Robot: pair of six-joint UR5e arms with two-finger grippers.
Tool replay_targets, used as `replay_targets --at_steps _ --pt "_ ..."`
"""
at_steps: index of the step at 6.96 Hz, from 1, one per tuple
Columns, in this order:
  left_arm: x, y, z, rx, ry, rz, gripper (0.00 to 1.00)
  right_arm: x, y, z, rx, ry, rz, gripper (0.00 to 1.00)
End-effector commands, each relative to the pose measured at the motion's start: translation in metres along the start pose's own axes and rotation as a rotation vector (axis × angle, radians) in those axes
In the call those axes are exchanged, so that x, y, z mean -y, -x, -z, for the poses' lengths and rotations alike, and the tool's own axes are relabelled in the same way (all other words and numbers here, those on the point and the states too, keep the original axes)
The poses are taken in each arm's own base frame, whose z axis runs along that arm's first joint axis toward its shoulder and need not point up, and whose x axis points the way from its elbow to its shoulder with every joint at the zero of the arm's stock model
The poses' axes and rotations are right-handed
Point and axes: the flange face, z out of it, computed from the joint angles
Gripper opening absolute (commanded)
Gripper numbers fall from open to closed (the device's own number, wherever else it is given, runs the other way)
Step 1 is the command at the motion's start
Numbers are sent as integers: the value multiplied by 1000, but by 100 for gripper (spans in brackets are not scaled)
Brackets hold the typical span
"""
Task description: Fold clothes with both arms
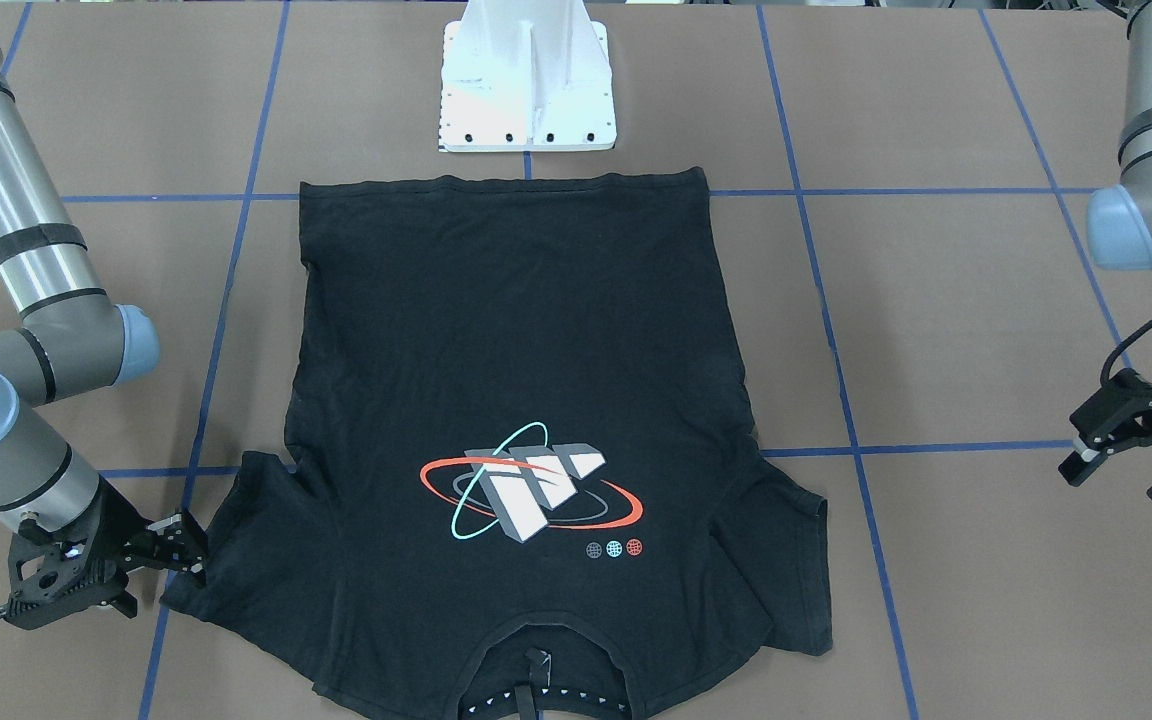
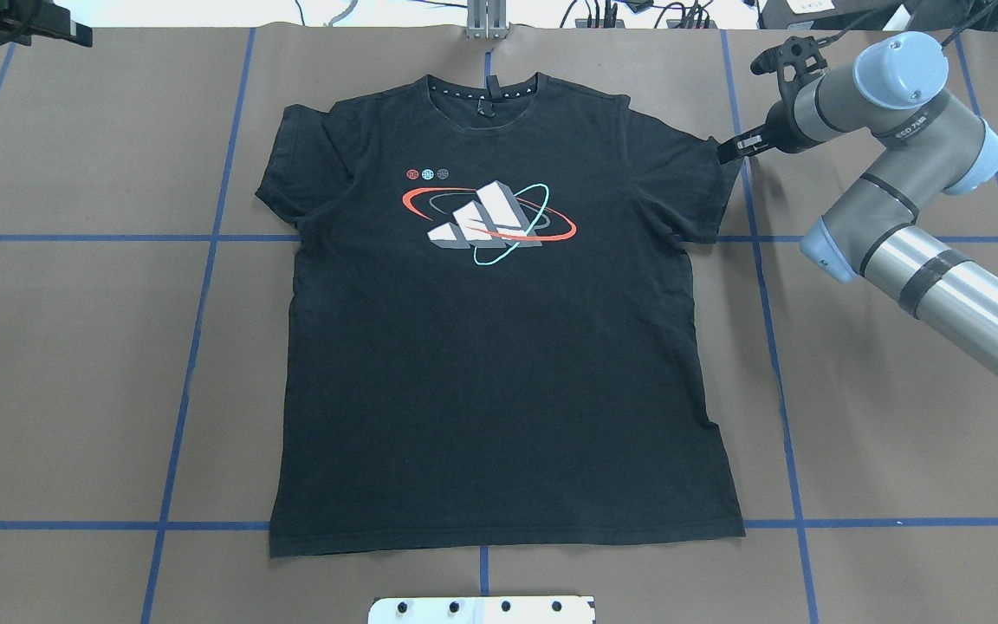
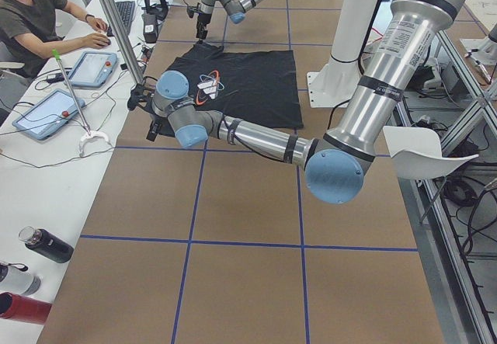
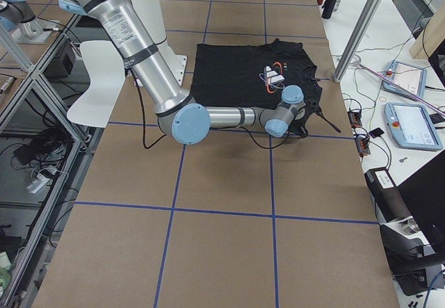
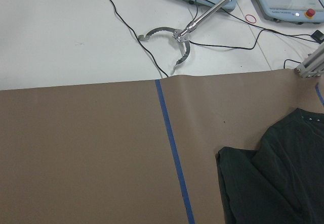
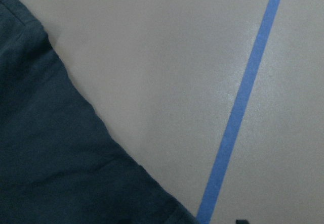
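Two arms (image 2: 958,290) of silver tube, grey joints (image 1: 66,345), light blue caps (image 1: 1121,230), black fingers (image 1: 1079,466) and cables (image 1: 1151,325).

The overhead view looks forward and down from behind the robot, with the base plate (image 2: 482,609) at its bottom edge. The front view faces back at it, plate on top. Both take in the whole shirt (image 2: 499,347). The side views look along the table (image 3: 248,282) from its ends, far back. The left gripper's (image 1: 1121,482) camera sees one sleeve (image 5: 253,183) off to its side. The right gripper's (image 2: 731,147) camera hangs close over the other sleeve's edge and a tape line (image 6: 243,102).
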Motion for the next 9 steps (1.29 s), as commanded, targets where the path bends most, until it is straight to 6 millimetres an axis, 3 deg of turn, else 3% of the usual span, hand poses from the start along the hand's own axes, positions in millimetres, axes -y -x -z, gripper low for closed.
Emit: replay_targets --at_steps 1,3,5,9 --pt "0 -1 0 -1 -1 -2 100 -1 0 -1 -1 2 0 65" --pt "0 0 0 0 0 -1 100 0 1 -3 -2 5 0 63" --pt "0 -1 0 -1 -1 -2 100 1 2 -3 -1 4 1 52" --pt "1 -1 1 -1 -1 -5 100 -1 -1 -3 -5 8 -3 52"
